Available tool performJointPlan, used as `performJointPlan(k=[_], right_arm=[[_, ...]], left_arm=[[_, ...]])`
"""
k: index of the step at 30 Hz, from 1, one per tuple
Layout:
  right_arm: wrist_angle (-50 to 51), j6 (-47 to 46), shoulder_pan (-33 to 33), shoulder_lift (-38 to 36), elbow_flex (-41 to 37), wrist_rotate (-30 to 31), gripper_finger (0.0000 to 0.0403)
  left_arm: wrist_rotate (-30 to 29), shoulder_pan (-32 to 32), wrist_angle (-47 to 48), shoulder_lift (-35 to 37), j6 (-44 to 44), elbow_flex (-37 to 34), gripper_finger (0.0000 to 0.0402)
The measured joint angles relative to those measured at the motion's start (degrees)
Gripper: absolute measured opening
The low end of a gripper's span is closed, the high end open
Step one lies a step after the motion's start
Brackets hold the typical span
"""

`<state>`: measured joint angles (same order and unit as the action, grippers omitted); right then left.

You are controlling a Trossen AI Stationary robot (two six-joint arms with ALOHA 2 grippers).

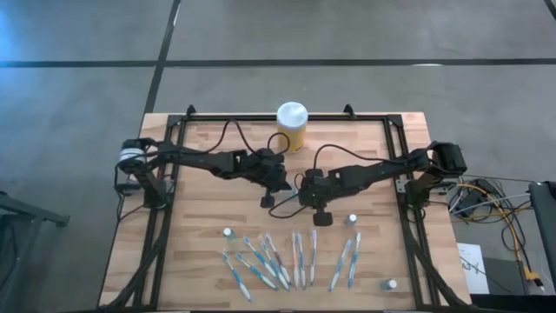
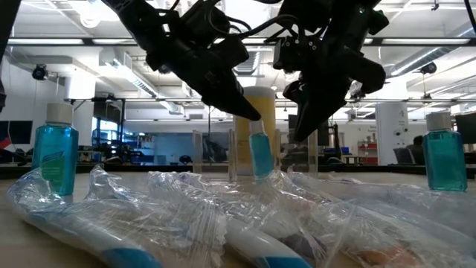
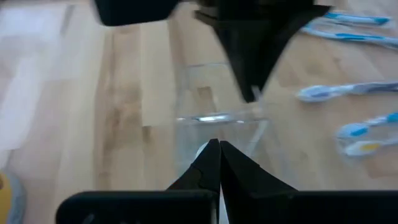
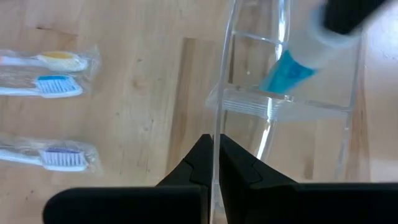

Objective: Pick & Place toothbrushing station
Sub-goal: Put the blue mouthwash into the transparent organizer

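The clear plastic holder (image 2: 297, 158) stands on its base at the middle of the table (image 1: 200, 187), in front of the yellow jar. My left gripper (image 2: 249, 112) is shut on a small blue tube (image 2: 259, 155) that reaches down into the holder. My right gripper (image 4: 216, 152) is shut on the holder's wall; it also shows in the low view (image 2: 301, 132). Wrapped blue-and-white toothbrushes (image 1: 295, 259) lie in a row near the front edge. Three more small white-capped tubes (image 1: 228, 233) (image 1: 352, 220) (image 1: 391, 283) stand among them. My left gripper pinches the tube's pale upper end (image 2: 256, 128) between its two fingers, coming slanting down from the table's left. The tube hangs nearly upright below the fingers, its blue body (image 4: 285, 71) inside the holder. I cannot tell whether its lower end touches the base. My right gripper pinches the top edge of one thin upright wall (image 4: 219, 118) of the holder between its two fingers, coming slanting down from the table's right. The holder stands upright with its base on the table.
The yellow jar with a white lid (image 1: 292, 124) stands at the table's far edge, just behind the two grippers. Crinkled clear toothbrush wrappers (image 2: 186, 216) fill the front of the low view. The bare wood (image 1: 208, 209) left and right of the holder is free.
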<state>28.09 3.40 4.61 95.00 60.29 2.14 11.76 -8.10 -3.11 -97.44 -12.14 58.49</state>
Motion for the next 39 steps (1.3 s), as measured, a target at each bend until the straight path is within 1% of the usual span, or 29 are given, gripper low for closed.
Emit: performJointPlan(k=[9,19,26,33,39], right_arm=[[-0.1,-0.4,0.4,0.0,0.0,0.2,0.0008],[-0.4,-0.9,0.8,0.8,-0.1,0.4,0.0008],[-0.6,-1.3,0.8,1.0,-0.1,0.4,0.0008],[-0.3,-1.5,0.8,1.0,0.2,0.4,0.0008],[-0.3,-1.5,0.8,1.0,0.2,0.4,0.0008]], left_arm=[[0.2,0.0,-0.8,-2.3,-0.3,1.2,0.0006],[0.3,0.0,-2.0,-2.4,-0.3,1.0,0.0003],[0.8,0.0,-1.9,-2.1,-0.3,1.0,0.0022],[2.4,0.0,-1.9,-1.7,-1.3,0.9,0.0025],[2.5,0.0,-1.7,-1.1,-1.4,0.8,0.0025]])
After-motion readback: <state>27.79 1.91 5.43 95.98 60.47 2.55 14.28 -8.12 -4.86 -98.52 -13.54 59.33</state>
